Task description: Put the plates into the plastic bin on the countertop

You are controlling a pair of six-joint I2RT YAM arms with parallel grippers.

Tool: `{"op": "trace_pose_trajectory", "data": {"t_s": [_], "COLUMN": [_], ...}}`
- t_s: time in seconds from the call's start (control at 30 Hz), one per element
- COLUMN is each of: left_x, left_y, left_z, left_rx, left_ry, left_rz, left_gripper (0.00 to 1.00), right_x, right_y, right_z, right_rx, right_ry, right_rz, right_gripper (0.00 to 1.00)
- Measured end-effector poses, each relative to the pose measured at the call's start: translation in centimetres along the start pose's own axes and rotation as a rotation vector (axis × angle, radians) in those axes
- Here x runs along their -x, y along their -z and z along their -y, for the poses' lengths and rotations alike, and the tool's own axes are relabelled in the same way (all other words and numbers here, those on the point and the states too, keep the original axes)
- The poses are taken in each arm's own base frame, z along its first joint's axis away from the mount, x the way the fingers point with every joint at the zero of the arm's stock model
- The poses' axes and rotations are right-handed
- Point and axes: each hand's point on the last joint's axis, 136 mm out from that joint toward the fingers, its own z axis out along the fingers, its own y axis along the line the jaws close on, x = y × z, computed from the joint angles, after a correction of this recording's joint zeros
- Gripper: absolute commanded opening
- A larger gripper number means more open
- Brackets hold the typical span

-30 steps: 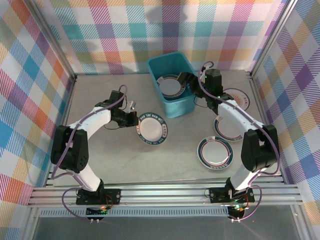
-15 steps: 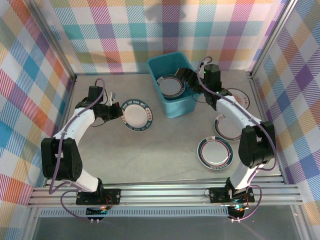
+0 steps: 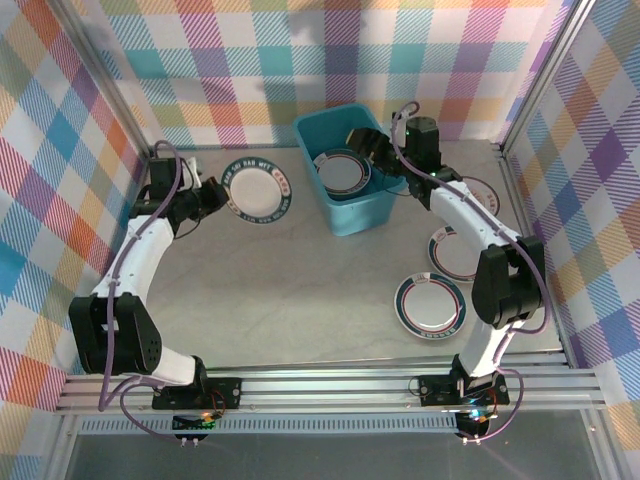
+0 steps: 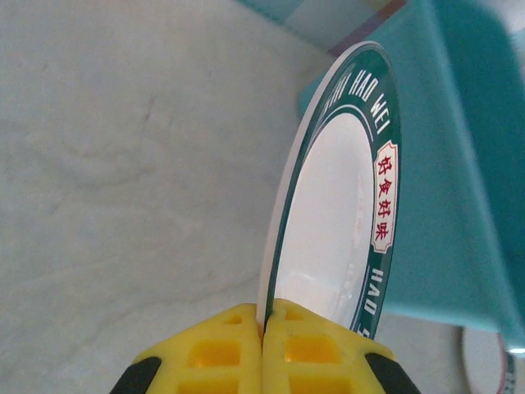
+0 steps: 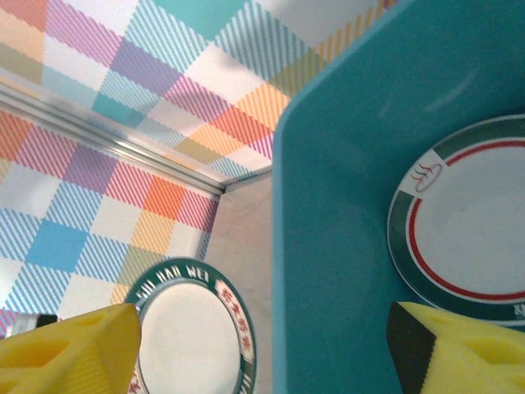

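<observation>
Pale marbled desk (image 3: 300, 300) inside plaid walls (image 3: 250, 60). Left of the teal bin (image 3: 355, 215), left claw (image 3: 218, 190) clamped on a green-rimmed plate (image 3: 255, 190); above the bin, right claw (image 3: 372, 150) spread apart.

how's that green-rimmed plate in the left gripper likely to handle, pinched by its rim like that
Probably stiff: the green-rimmed plate juts flat from the left gripper without sagging. Its glossy face suggests it may slip or swivel in a rim-only pinch. Likely breakable if knocked on the plastic bin.
</observation>
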Motion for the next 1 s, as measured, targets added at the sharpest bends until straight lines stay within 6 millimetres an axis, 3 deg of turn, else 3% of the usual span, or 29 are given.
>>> {"op": "trace_pose_trajectory", "data": {"t_s": [0.3,0.43,0.73,1.0], "left_x": [5.8,7.3,5.6,5.5], "left_y": [2.3,2.3,-0.9,-1.7], "left_z": [6.0,8.6,12.3,14.1], "left_rx": [-0.189,-0.270,-0.367,-0.430], "left_ry": [-0.003,-0.020,-0.041,-0.044], "left_rz": [0.138,0.150,0.057,0.032], "left_gripper": [0.00,0.00,0.00,0.00], "right_x": [0.8,0.8,-0.3,-0.5], "right_y": [-0.9,-1.1,-0.8,-1.0], "right_z": [-3.0,-4.4,-5.8,-5.5], "right_rx": [0.094,0.155,0.241,0.236], "right_ry": [0.121,0.158,0.168,0.148], "right_rz": [-0.075,-0.113,-0.182,-0.188], "right_gripper": [0.69,0.66,0.59,0.51]}}
